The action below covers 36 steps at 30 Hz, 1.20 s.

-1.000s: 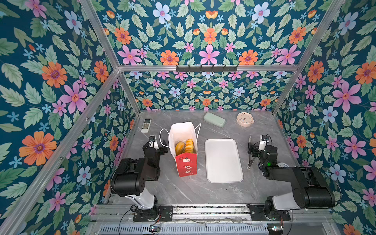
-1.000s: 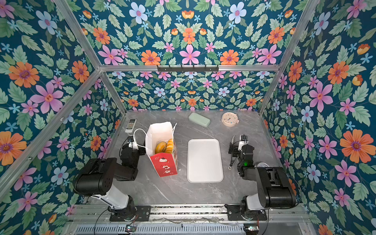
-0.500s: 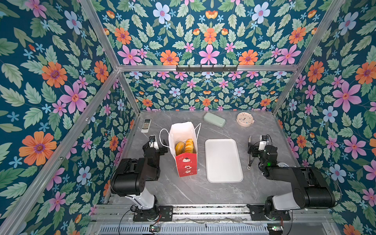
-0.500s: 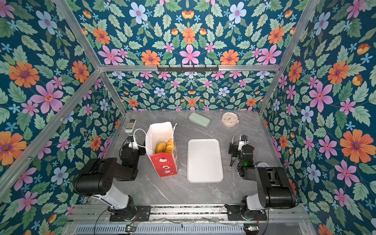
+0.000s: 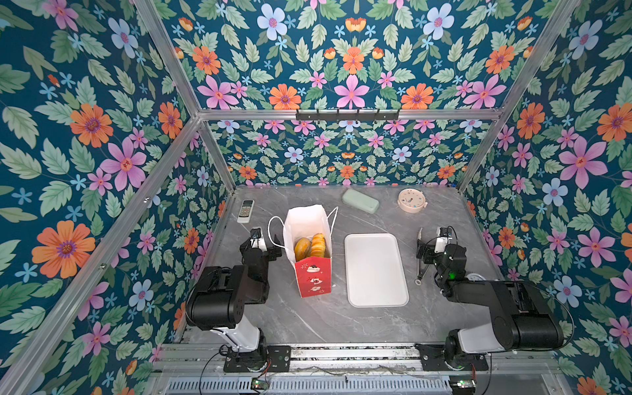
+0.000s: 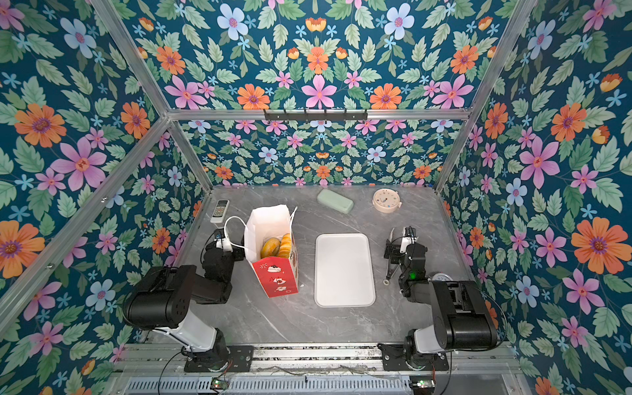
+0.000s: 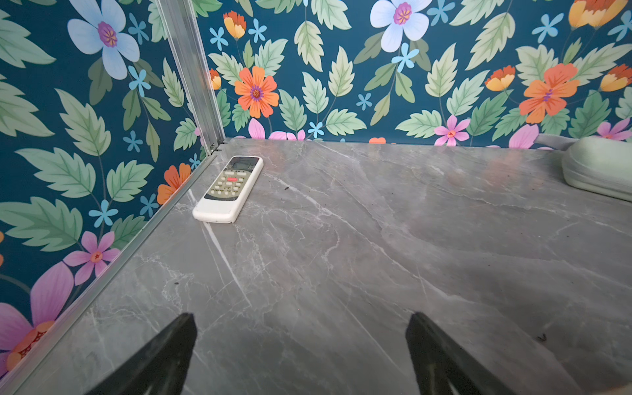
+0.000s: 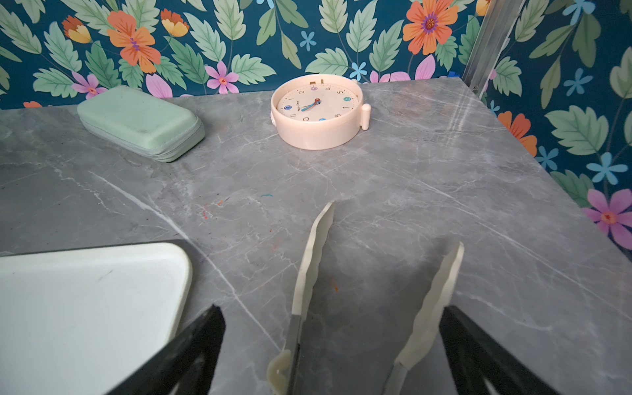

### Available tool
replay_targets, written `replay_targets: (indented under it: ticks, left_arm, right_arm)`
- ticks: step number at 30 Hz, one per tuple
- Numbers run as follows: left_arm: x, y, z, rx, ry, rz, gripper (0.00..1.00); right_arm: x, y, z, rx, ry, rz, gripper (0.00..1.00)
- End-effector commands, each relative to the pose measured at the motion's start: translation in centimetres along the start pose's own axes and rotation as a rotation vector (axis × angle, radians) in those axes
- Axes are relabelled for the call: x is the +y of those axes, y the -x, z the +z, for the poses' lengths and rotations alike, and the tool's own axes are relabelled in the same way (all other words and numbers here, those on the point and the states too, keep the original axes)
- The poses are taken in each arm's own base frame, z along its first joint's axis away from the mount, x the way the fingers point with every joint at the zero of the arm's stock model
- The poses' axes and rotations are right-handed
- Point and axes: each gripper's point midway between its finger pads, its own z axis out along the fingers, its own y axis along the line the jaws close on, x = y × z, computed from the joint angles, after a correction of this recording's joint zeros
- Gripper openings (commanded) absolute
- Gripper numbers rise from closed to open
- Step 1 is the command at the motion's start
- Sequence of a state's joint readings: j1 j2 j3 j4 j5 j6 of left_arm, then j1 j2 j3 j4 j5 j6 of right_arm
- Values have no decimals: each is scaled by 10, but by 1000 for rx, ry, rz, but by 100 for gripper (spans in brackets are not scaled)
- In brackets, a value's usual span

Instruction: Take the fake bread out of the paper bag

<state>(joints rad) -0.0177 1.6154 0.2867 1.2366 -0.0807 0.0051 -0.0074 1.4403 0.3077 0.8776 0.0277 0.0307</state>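
Fake bread (image 5: 303, 248) is seen inside the paper bag (image 5: 313, 278); none is laid out. Left gripper (image 7: 301, 325) and right gripper (image 8: 331, 309) are spread apart, no bread held.

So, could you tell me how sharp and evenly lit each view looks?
In both top views: even light, sharp, wide-angle, so the frame rails splay outward; the inside of the paper bag is nearly washed out. Left wrist view: the remote is crisp, the dark fingers soft-edged. Right wrist view: the clock numerals are readable, the tray throws a dark edge shadow.
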Motion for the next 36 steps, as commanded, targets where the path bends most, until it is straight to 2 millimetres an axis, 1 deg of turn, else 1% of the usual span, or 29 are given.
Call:
replay_targets:
  ticks: [1,4,6,8,9,10,11,13,16,19,21,23,26,29,30,31,33,34,35,36]
  left_arm:
    - [9,12,-2,-27,50,-18,95]
    - [16,25,-5,-18,89,-31,95]
    - [18,38,-4,-8,104,-28,92]
    - [23,63,-11,-49,136,-71,92]
    - [25,75,-14,-63,147,-101,92]
    - [28,92,-18,-75,159,-150,91]
    - [31,105,-23,-68,174,-209,91]
    - [31,123,-33,-21,171,-288,90]
    - [29,140,-60,68,153,-400,89]
    - [20,137,-92,206,108,-494,87]
    - [8,136,-114,274,36,-545,84]
    - [-10,134,-136,354,-63,-599,82]
    - [-30,130,-166,471,-170,-630,81]
    - [-43,136,-193,514,-264,-641,79]
    - [-48,138,-200,519,-306,-645,78]
    - [-56,139,-207,527,-362,-647,74]
    - [-68,138,-218,551,-450,-646,72]
    - [-71,135,-223,571,-468,-638,72]
    - [-70,131,-228,595,-461,-623,71]
    - [-68,131,-232,599,-453,-598,72]
  right_arm:
    - [-7,15,-3,0,-51,21,99]
    - [-10,34,-8,45,-83,26,99]
    - [-8,50,-12,24,-118,26,99]
    - [-1,68,-19,11,-111,51,99]
    - [2,73,-21,20,-113,54,99]
    - [6,77,-23,40,-108,44,99]
    - [10,80,-24,61,-102,33,99]
    - [14,79,-27,92,-102,41,99]
    - [24,75,-31,122,-62,85,99]
    - [31,68,-32,152,-29,107,99]
    - [31,64,-30,164,-28,104,99]
    - [32,63,-26,177,-28,95,99]
    - [35,62,-22,193,-17,103,99]
    - [39,60,-20,196,0,114,99]
    - [39,59,-19,198,2,117,99]
    - [39,58,-19,200,2,118,99]
    - [40,56,-18,203,7,121,99]
    - [40,55,-18,205,9,121,99]
    - [41,53,-18,209,13,125,99]
    - [42,53,-18,211,17,127,99]
